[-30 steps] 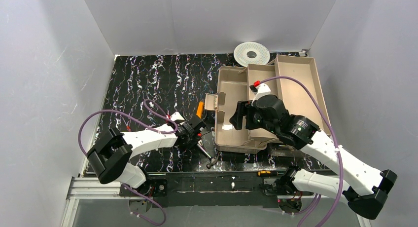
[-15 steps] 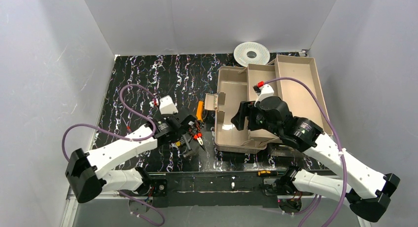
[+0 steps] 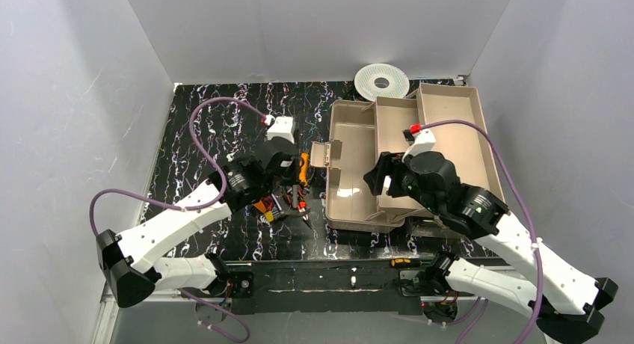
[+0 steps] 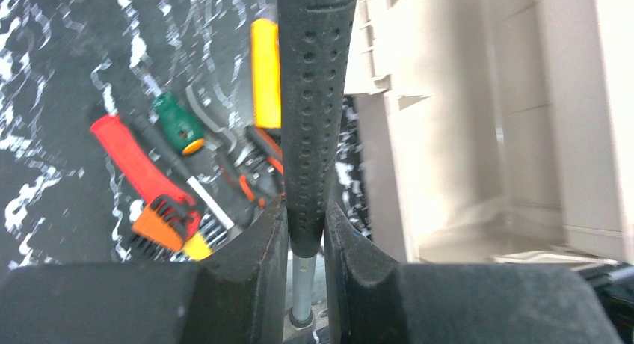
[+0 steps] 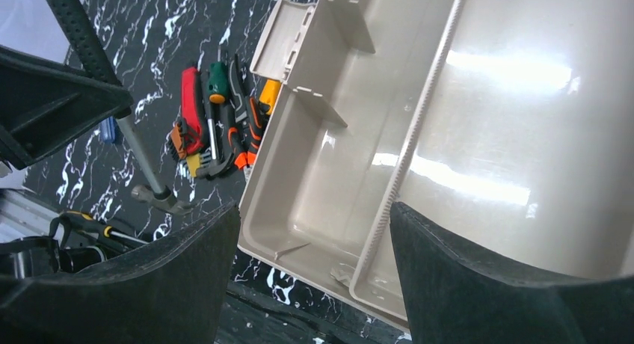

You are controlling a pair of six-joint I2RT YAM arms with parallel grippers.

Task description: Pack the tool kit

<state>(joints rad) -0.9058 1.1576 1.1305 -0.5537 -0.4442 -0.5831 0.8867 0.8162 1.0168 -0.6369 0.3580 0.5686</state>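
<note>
1. The black table [image 3: 217,127] with white squiggles was the biggest thing.
2. The toolbox [image 3: 355,146] sat open on the right half of the table. It was beige inside, and its trays were spread out toward the right.
3. A round white spool [image 3: 381,81] lay at the back wall, just behind the toolbox.
4. The right gripper [image 5: 310,224] hung over the open toolbox. Its jaws were spread wide and had nothing between them.
5. The left gripper [image 4: 305,217] was just left of the toolbox, over a little heap of tools. Its jaws were squeezed tight on the hammer.
6. The hammer [image 4: 312,97] was held by its black handle with the little holes. The handle pointed up and the metal head hung down just left of the toolbox. I could not tell if the head touched the table.
7. The red pliers [image 4: 131,161] lay flat on the table in the heap, beside the toolbox.
8. An orange-yellow tool handle [image 4: 265,71] lay in the heap too, right next to the toolbox wall.
9. The green screwdriver [image 4: 178,129] lay just beside the red pliers.
</note>
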